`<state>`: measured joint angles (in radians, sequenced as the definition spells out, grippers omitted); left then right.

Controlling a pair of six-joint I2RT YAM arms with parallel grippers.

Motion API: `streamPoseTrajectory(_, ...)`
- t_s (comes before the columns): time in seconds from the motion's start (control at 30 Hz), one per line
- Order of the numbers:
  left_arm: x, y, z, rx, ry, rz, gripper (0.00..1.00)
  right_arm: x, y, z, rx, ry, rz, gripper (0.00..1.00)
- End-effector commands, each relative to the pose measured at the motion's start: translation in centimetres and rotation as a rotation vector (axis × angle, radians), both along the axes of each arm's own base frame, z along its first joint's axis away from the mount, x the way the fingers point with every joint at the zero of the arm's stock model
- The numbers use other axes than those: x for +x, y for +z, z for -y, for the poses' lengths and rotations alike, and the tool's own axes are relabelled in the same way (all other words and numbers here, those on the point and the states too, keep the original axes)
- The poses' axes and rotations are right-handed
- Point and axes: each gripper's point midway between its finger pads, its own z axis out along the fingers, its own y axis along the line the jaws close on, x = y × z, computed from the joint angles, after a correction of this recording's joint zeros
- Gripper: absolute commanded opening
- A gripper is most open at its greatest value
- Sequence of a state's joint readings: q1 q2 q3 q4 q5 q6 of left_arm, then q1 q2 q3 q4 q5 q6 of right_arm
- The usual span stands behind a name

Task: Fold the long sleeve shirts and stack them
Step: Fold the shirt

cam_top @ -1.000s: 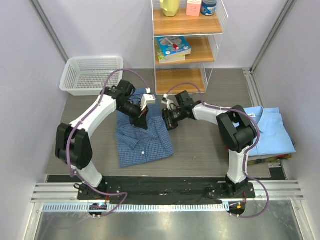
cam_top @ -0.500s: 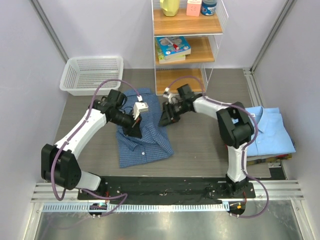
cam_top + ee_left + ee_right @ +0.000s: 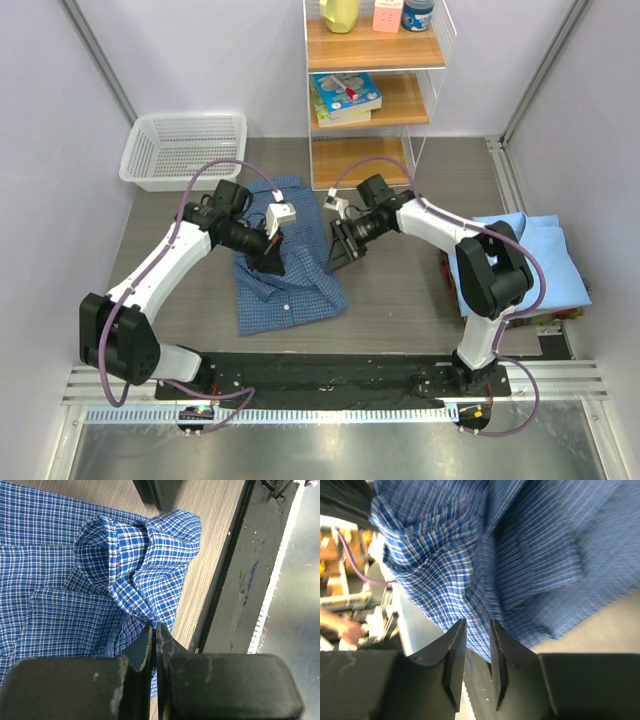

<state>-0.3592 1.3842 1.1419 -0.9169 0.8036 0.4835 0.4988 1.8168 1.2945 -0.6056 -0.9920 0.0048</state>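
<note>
Two long sleeve shirts: one dark blue checked shirt [image 3: 290, 290], one light blue shirt [image 3: 545, 265]. Two grippers, the left gripper [image 3: 268, 264] and the right gripper [image 3: 343, 249]. One white mesh basket [image 3: 150, 160], one shelf unit [image 3: 370, 50] with three wooden boards, three small items [image 3: 388, 14] on its top board.

Right wrist view: dark blue fine-checked cloth shirt [image 3: 520, 555] is motion-blurred, cut by top and right edges. Top view: white right arm [image 3: 490, 270] covers left part of plain light blue cloth shirt [image 3: 550, 265]; left gripper [image 3: 271, 266] fingertips too small to resolve.
</note>
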Motion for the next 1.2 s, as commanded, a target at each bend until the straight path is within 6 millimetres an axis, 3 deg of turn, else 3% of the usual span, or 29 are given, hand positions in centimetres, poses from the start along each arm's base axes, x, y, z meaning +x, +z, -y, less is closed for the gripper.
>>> streamPoseTrajectory(0.0,0.6,2.4,0.4,-0.047,0.013,0.071,0.0,-2.9,-1.8,-2.5,0.023,0.084,-0.049,0.29)
streamPoseTrajectory(0.07,0.3,2.8,0.4,-0.059,0.008,0.082,0.0,-3.1,-3.5,-3.1,0.002,0.095,-0.078,0.29)
streamPoseTrajectory(0.17,0.2,3.1,0.3,-0.06,0.013,0.08,0.0,-2.0,-4.4,-4.5,0.016,0.088,-0.083,0.27)
streamPoseTrajectory(0.33,1.1,2.9,0.9,-0.074,0.051,0.061,0.0,-1.1,-3.4,-7.6,0.085,0.105,-0.061,0.28)
streamPoseTrajectory(0.43,2.9,1.9,1.2,-0.063,0.106,0.054,0.0,-0.7,-3.1,-8.4,0.104,0.098,-0.074,0.35)
streamPoseTrajectory(0.53,5.1,0.0,1.0,0.002,0.147,0.047,0.0,0.7,-3.5,-6.6,0.073,0.052,-0.056,0.45)
streamPoseTrajectory(0.7,7.9,-3.4,0.7,0.103,0.195,0.0,0.0,5.2,-4.3,0.4,-0.072,-0.057,0.023,0.54)
streamPoseTrajectory(0.8,9.2,-4.1,0.7,0.127,0.213,-0.004,0.0,7.4,-4.3,4.5,-0.176,-0.139,0.064,0.57)
streamPoseTrajectory(0.9,10.8,-5.4,0.6,0.171,0.263,-0.018,0.0,7.4,-3.3,5.8,-0.183,-0.179,0.047,0.72)
streamPoseTrajectory(0.93,11.2,-6.5,0.5,0.197,0.275,-0.041,0.0,6.9,-2.1,5.3,-0.148,-0.179,0.033,0.73)
streamPoseTrajectory(0.97,11.7,-6.4,0.6,0.202,0.284,-0.039,0.01,7.0,-1.6,4.9,-0.124,-0.195,0.024,0.79)
streamPoseTrajectory(1.03,12.0,-6.9,0.2,0.222,0.31,-0.07,0.15,6.5,-0.7,3.7,-0.081,-0.214,-0.009,0.89)
streamPoseTrajectory(1.07,12.4,-6.2,0.2,0.206,0.313,-0.066,0.31,6.3,-0.6,3.2,-0.082,-0.209,-0.002,0.9)
streamPoseTrajectory(1.1,11.6,-5.4,0.4,0.166,0.297,-0.106,0.39,6.1,-0.7,2.9,-0.084,-0.203,0.0,0.9)
streamPoseTrajectory(1.17,12.1,-3.3,-1.4,0.118,0.349,-0.094,0.5,5.9,-1.0,2.3,-0.101,-0.192,0.029,0.9)
